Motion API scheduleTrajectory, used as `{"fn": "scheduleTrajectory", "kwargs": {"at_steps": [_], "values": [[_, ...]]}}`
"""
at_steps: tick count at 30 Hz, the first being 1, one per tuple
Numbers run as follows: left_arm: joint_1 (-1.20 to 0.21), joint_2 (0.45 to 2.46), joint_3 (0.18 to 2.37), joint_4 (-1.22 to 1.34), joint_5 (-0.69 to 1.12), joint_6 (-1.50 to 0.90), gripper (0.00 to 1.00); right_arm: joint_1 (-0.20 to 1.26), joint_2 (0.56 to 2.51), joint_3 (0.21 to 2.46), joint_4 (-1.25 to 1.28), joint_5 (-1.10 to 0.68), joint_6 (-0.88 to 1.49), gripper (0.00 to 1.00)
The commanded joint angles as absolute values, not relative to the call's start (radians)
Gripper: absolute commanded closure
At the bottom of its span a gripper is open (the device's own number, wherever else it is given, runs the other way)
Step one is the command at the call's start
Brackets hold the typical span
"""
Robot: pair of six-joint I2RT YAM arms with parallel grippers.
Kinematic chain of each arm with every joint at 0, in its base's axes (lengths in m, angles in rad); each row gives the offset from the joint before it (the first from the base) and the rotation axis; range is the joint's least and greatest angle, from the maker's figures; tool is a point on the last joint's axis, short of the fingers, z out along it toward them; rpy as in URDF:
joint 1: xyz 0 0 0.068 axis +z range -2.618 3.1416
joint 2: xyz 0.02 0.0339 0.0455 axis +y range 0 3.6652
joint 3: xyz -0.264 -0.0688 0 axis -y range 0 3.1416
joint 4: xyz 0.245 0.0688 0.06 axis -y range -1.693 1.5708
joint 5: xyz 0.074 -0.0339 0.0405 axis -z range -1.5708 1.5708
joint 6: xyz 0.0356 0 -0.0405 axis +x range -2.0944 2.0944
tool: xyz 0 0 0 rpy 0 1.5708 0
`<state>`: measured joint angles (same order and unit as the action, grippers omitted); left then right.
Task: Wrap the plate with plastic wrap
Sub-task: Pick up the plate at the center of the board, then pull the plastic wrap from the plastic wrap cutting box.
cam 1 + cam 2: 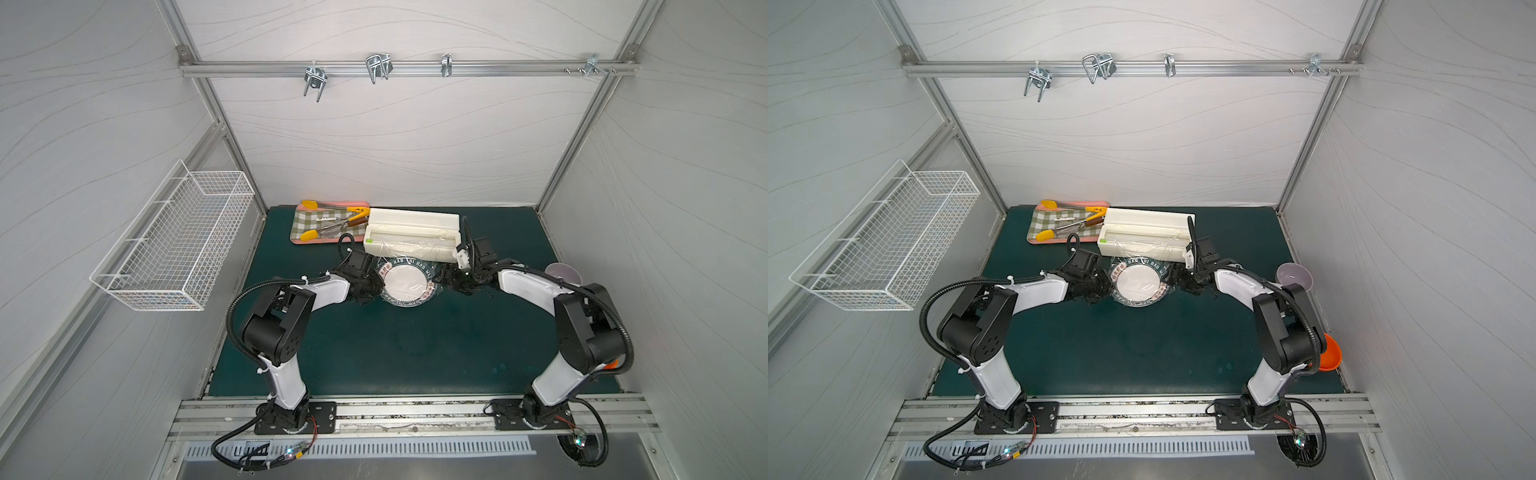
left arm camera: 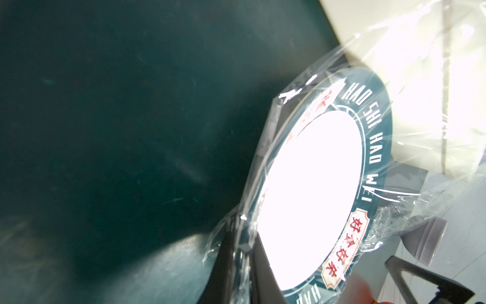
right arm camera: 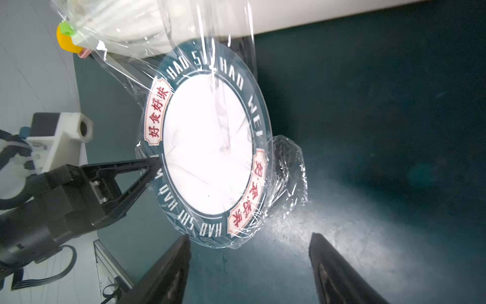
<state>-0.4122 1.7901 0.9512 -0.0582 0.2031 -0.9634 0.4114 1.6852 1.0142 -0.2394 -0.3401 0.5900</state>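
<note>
- The plate (image 1: 406,282) is shown at mid-table over the mat (image 1: 415,353), just near of the box (image 1: 411,230). In the wrist views it appears tilted up off the mat.
- The wrap (image 3: 289,171) is seen drawn from the box across the plate's face. Creases lie over the white centre, and a crinkled bunch is gathered at the plate's right side.
- Strands of film run back to the box, so the sheet is judged not yet cut free.
- The left gripper (image 1: 374,286) is closed narrowly on the plate's left rim, with film pinched along with it.
- The right gripper (image 3: 249,235) is held just beside the plate's right rim. Its jaws are parted and nothing is gripped between them.
- Judged done: film pulled out, laid over the top, and partly gathered at the right.
- Judged left: the sheet to be severed from the box, the loose edges to be folded under the rim, and the plate to be set flat.
- The purple bowl (image 1: 561,272) and orange bowl (image 1: 1331,353) are seen well apart at the right, and appear to play no part.
</note>
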Motion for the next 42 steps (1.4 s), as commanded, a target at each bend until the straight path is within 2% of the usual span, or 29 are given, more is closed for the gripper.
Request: {"fn": "scheduleTrajectory", "kwargs": {"at_steps": [1,10,17,22,30,35,42], "values": [[-0.403,1.801,0.934,-0.098,0.152,-0.974,1.00,0.403,1.750,1.016,-0.182,-0.329,0.663,0.33],[-0.403,1.801,0.912,-0.078,0.180,-0.957,1.00,0.407,1.873,0.988,0.095,-0.525,0.674,0.43],[-0.403,1.790,0.847,0.013,0.243,-0.971,1.00,0.401,1.973,0.917,0.367,-0.677,0.739,0.61],[-0.403,1.739,0.766,0.103,0.271,-0.967,1.00,0.386,1.936,0.812,0.532,-0.742,0.776,0.77],[-0.408,1.602,0.615,0.192,0.321,-0.957,1.00,0.377,1.809,0.699,0.530,-0.815,0.726,0.95],[-0.426,1.528,0.543,0.186,0.318,-0.911,1.00,0.384,1.732,0.619,0.490,-0.813,0.677,0.97],[-0.434,1.543,0.484,0.208,0.324,-0.910,1.00,0.395,1.704,0.560,0.434,-0.763,0.646,0.96]]}}
